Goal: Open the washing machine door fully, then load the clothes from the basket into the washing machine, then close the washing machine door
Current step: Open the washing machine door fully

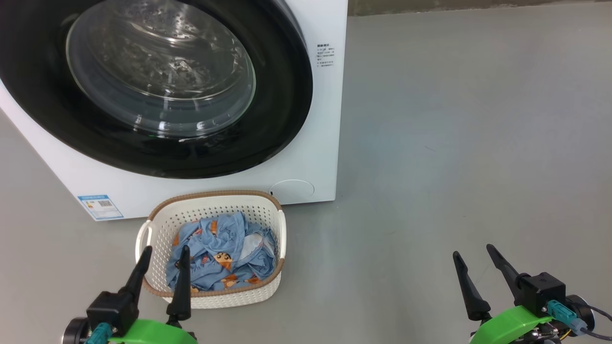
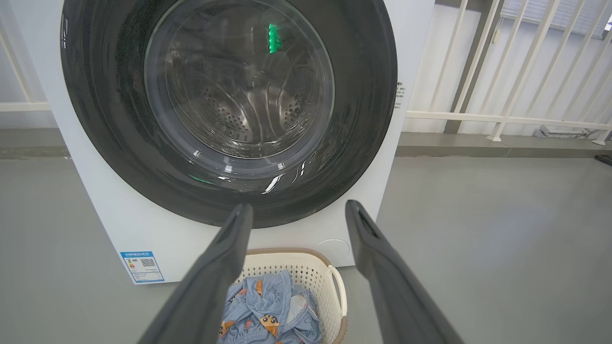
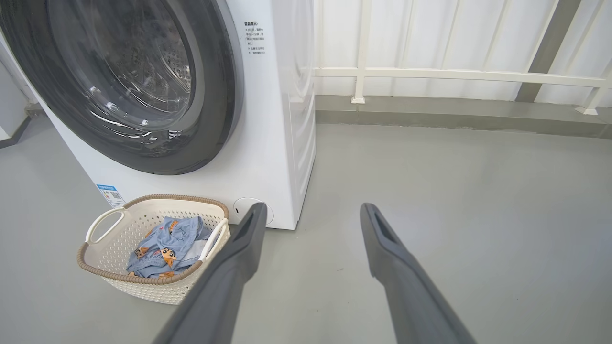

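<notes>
Round black washing machine door [image 1: 287, 95] was shut | blue printed clothes [image 1: 224, 248] lay in cream perforated basket [image 1: 248, 291] | left hand [image 1: 165, 249], right hand [image 1: 473, 251] wide, empty

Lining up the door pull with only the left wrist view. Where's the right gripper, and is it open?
Observer: The right gripper is open and empty, over the floor to the right of the washer.
Operator: Any gap at the door's right edge?
Observer: None seen. In the right wrist view the door lies flat against the front.
Operator: I see one basket handle. Is there another?
Observer: Yes, the basket has a second handle on its left end, clear of the clothes.
</notes>
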Tool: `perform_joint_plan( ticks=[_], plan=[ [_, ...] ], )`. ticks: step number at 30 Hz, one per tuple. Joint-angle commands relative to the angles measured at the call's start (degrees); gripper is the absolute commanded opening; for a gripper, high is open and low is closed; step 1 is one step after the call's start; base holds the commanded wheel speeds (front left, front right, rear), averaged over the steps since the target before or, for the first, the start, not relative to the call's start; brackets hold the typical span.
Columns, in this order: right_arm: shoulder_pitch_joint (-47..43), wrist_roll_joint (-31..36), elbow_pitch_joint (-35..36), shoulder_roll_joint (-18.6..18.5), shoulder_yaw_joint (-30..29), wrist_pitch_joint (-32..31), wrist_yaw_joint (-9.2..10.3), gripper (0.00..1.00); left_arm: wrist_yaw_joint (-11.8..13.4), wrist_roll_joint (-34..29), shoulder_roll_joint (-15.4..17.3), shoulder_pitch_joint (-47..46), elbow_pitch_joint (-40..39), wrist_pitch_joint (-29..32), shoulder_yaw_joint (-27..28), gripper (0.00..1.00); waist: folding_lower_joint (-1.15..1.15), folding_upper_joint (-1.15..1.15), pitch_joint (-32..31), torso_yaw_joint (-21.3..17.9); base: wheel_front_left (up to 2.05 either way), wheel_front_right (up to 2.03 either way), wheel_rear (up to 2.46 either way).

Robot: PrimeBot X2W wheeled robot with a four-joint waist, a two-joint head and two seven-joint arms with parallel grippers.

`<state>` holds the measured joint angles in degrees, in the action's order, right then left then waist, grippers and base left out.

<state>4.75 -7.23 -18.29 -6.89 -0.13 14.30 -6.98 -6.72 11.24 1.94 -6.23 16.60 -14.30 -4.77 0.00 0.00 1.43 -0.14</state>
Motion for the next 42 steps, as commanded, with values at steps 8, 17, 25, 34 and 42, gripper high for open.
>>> perform_joint_plan(
  ticks=[8, 17, 25, 34, 42],
  plan=[
    [2.2, -0.7, 1.4, -0.5, 1.7, 0.7, -0.51, 0.0, 0.7, -0.5, 0.9, -1.8, -2.1, -0.7, 2.0, 1.0, 0.0, 0.0, 0.1, 0.2, 0.0, 0.0, 0.0],
    [2.4, -1.1, 1.8, -0.8, 2.0, 0.7, -0.51, 0.0, 0.9, -0.3, 0.9, -1.7, -3.0, -0.7, 2.0, 1.0, 0.0, 0.0, 0.6, 0.4, 0.0, 0.0, 0.0],
    [3.0, -2.1, 1.7, -1.0, 2.0, 0.3, -0.51, 0.0, 1.0, -0.2, 0.9, -2.1, -3.6, -0.7, 1.8, 1.0, 0.0, 0.0, 1.7, 0.9, 0.0, 0.0, 0.0],
    [7.5, -17.5, 0.8, 1.0, 0.0, -3.5, -0.51, 0.0, 1.0, -0.1, 0.9, -4.1, -5.7, -0.7, 1.4, 1.0, 0.0, 0.0, 6.1, 2.2, 0.0, 0.0, 0.0],
    [15.1, -42.8, -1.2, 1.6, -4.1, -12.1, -0.51, 0.0, 0.9, -0.7, 0.9, -7.1, -6.5, -0.7, -0.2, 1.0, 0.0, 0.0, 11.2, 4.5, 0.0, 0.0, 0.0]
  ],
)
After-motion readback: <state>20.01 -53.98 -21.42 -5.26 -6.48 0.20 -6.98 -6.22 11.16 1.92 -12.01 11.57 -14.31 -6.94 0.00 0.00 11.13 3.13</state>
